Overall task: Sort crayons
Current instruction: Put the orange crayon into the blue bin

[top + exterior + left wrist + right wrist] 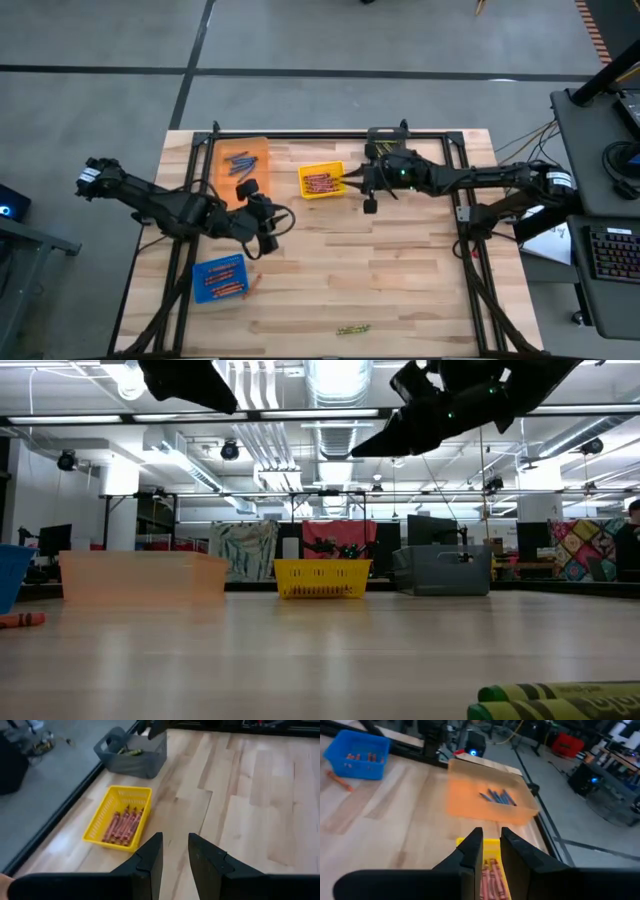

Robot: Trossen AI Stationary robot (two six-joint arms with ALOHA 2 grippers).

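Note:
Red crayons [122, 825] lie in the yellow bin [322, 181]. Blue crayons [497, 796] lie in the orange bin [243, 163], orange ones [362, 756] in the blue bin [218, 278], and olive ones [129, 751] in the grey bin [132, 755]. Green crayons [352, 329] lie flat near the table's front edge, and one orange crayon [339, 780] lies beside the blue bin. My left gripper [175, 850] hovers right of the orange bin, open a little and holding nothing. My right gripper [491, 845] hangs over the yellow bin's right edge, its fingers slightly apart with nothing between them.
A black metal frame [330, 135] runs along the table's far edge and down both sides. The right arm [480, 180] reaches in over the grey bin. Bare wood [380, 270] lies between the bins and the green crayons.

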